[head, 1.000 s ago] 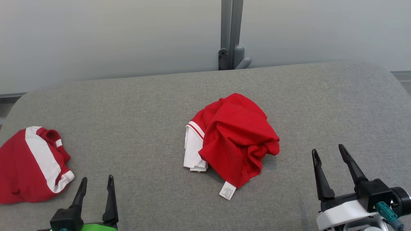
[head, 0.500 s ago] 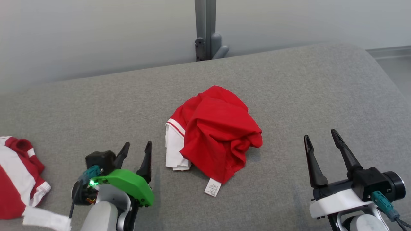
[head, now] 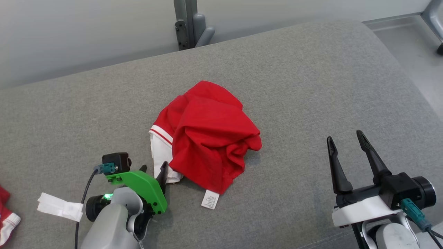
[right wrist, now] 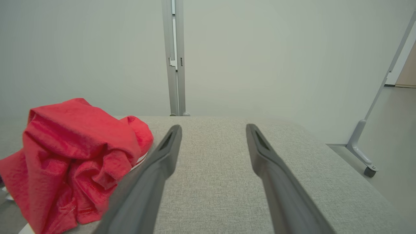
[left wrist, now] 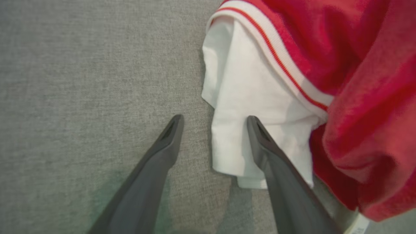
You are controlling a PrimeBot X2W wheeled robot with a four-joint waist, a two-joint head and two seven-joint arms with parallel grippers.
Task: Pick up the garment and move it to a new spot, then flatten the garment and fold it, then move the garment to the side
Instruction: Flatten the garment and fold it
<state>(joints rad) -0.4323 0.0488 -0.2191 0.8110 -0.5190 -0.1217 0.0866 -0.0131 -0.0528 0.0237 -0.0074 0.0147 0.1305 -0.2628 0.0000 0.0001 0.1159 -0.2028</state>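
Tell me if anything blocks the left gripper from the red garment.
Nothing visible does. The left gripper stands open at the white sleeve of the garment, one finger over its edge, the other over bare grey cushion.

Crumpled red garment (head: pixel 207 138), white sleeve showing, heaped mid grey surface.
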